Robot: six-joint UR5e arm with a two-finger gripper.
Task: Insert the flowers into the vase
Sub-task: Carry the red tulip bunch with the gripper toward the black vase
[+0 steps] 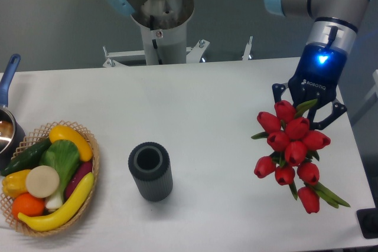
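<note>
Pot (pixel 7 123): far left edge, blue handle, partly cut off by the frame.
Basket (pixel 88 169): wicker, left of the table, filled with toy fruit and vegetables; not part of the job.
Vase (pixel 151 170): dark ribbed cylinder, stood upright at centre-left, mouth open and seen empty. Well apart from the bunch.
Flowers (pixel 293 154): red tulip bunch, seen at the right side of the table, buds spread wider than the vase mouth. Stems are hidden behind the buds and the claw.
Gripper (pixel 309 109): positioned right at the top of the bunch, fingers on both sides of it. The fingers are closed on the bunch, holding it clear of the table.
Progress: nothing inserted yet. Judged early stage, after pickup.
Left to do: bunch to be carried left across to the vase, stems aimed down into the mouth, then released.
Table (pixel 224 92): plain white, flat, matte.
Room: grey wall behind, arm base mounted at the rear.
</note>
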